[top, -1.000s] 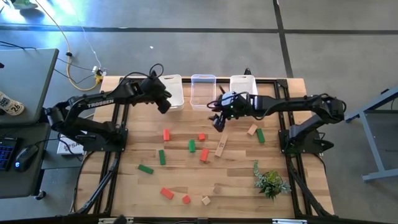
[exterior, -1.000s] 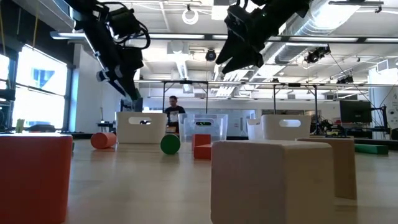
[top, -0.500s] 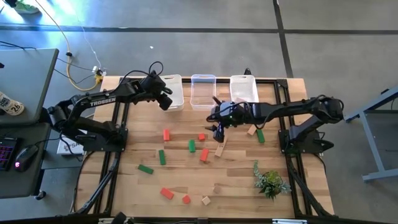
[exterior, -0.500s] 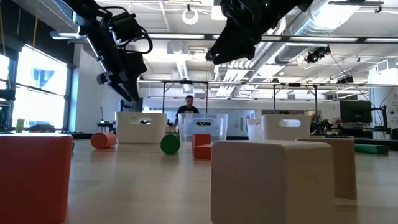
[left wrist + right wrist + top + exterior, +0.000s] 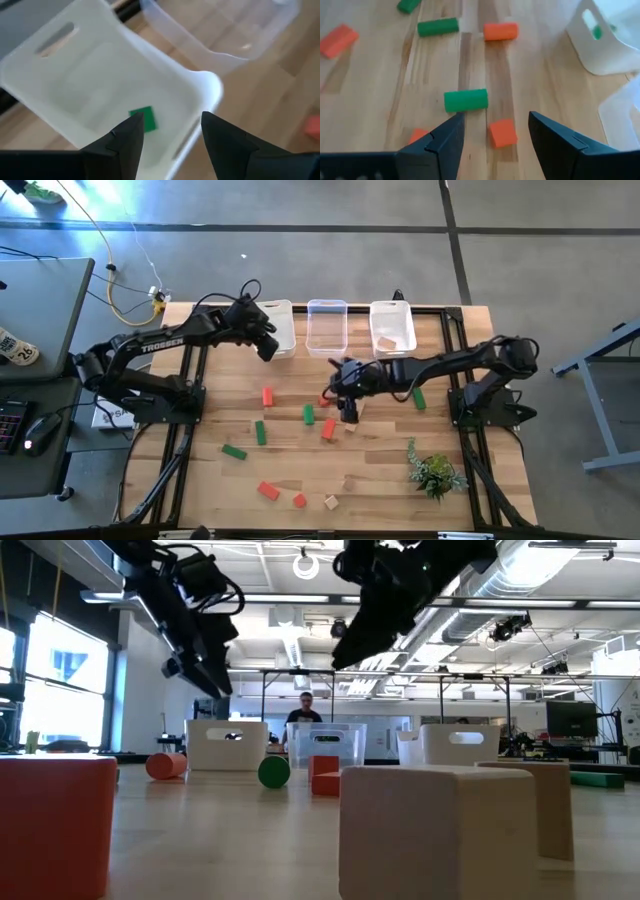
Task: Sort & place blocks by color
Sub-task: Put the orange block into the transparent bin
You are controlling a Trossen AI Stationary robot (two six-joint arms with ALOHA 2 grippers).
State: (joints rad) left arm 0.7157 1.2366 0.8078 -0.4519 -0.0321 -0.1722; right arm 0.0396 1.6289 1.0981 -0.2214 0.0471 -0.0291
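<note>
My right claw (image 5: 346,392) hangs spread and empty over mid-tabletop, a red cube (image 5: 502,133) dead ahead at twelve o'clock and a green bar (image 5: 465,100) just beyond, long axis crosswise to my fingers. My left claw (image 5: 170,131), parted, holds nothing above the white bin (image 5: 60,75), a green block (image 5: 145,119) lying inside.

In the low view, a tan cube (image 5: 440,830) and a red block (image 5: 52,825) loom large in the foreground and run off the picture's bottom edge, masking much of the desk (image 5: 220,840) behind them. A person (image 5: 305,712) beyond the bins shows only from the chest up, too small to make out. In the left wrist view, the white bin (image 5: 100,90) is blurred, and the dark fingers (image 5: 127,145) cover part of the green block (image 5: 146,119) inside it.
</note>
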